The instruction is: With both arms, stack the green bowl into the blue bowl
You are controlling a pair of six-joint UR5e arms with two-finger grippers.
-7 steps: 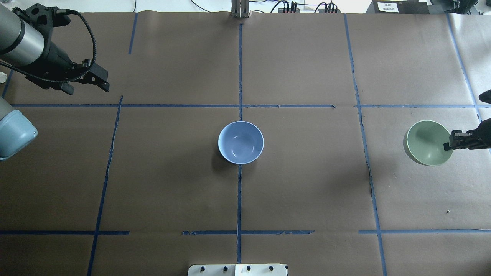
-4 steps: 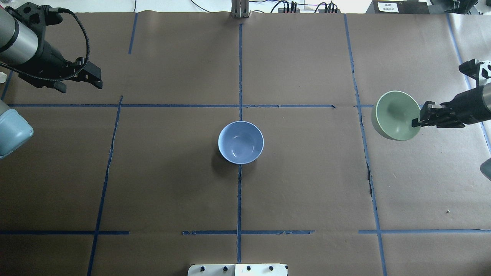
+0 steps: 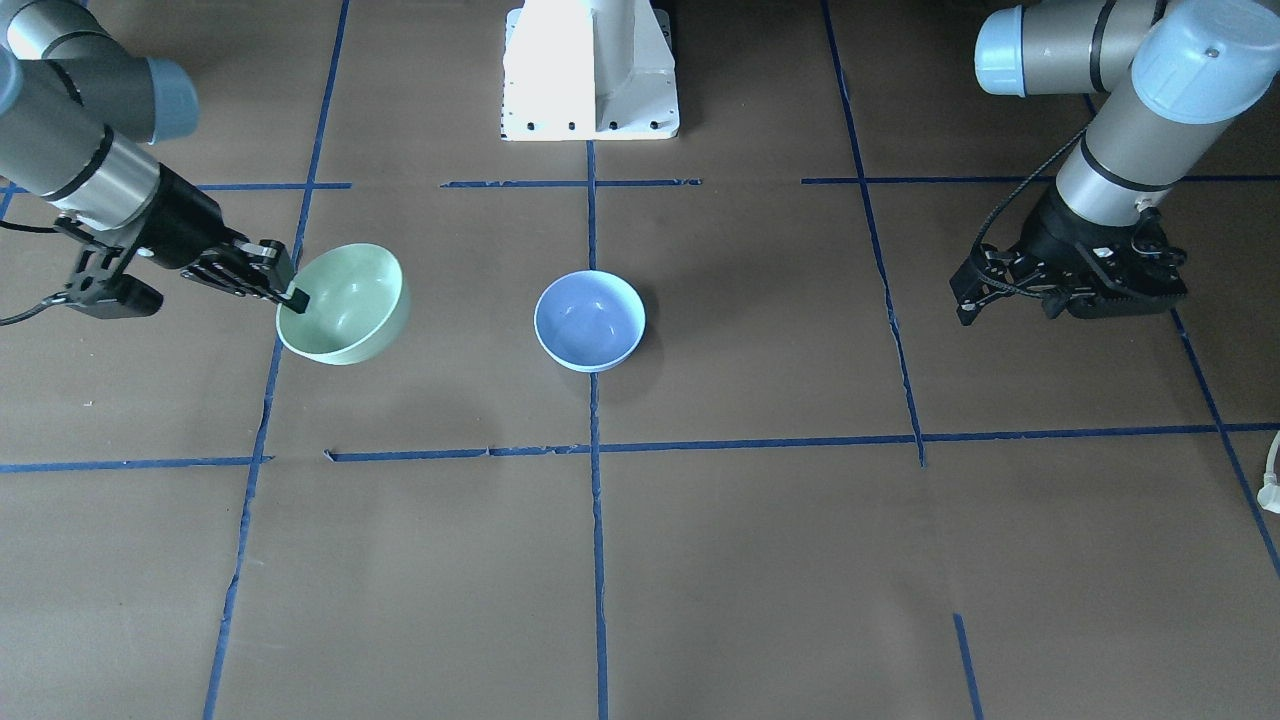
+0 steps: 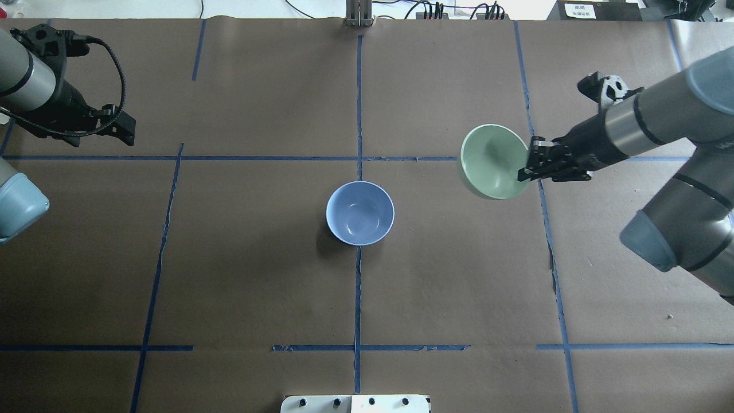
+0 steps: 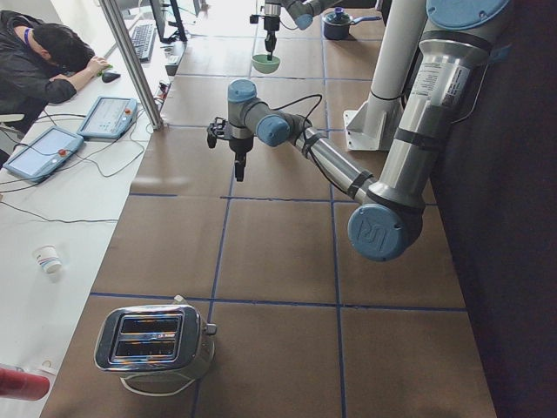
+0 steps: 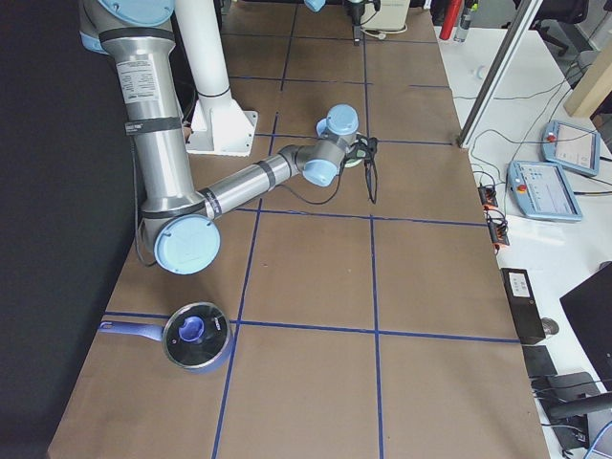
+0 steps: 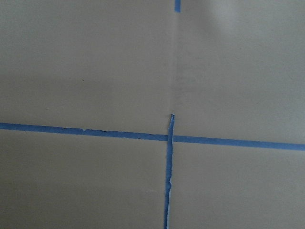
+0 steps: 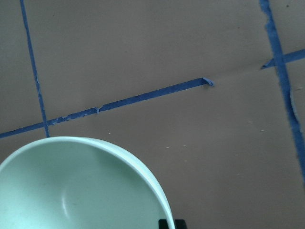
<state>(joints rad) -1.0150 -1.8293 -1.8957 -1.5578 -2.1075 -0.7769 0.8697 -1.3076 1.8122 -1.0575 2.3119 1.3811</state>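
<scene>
The green bowl (image 4: 492, 162) hangs tilted above the table, pinched at its rim by my right gripper (image 4: 524, 172). It lies to the right of and a little beyond the blue bowl (image 4: 360, 213), which stands upright at the table's centre. In the front-facing view the green bowl (image 3: 345, 303) is left of the blue bowl (image 3: 589, 320), held by the right gripper (image 3: 293, 297). The right wrist view shows the green bowl's rim (image 8: 81, 191). My left gripper (image 4: 127, 127) hovers empty at the far left, fingers apart, well away from both bowls.
The white pedestal base (image 3: 590, 70) stands behind the blue bowl. A toaster (image 5: 157, 340) sits at the table's left end and a lidded pan (image 6: 196, 335) at the right end. Blue tape lines grid the brown paper. An operator (image 5: 43, 61) sits beside the table.
My right arm has carried the green bowl up off the table and leftward toward the centre. My left gripper has drawn back slightly to the left.
</scene>
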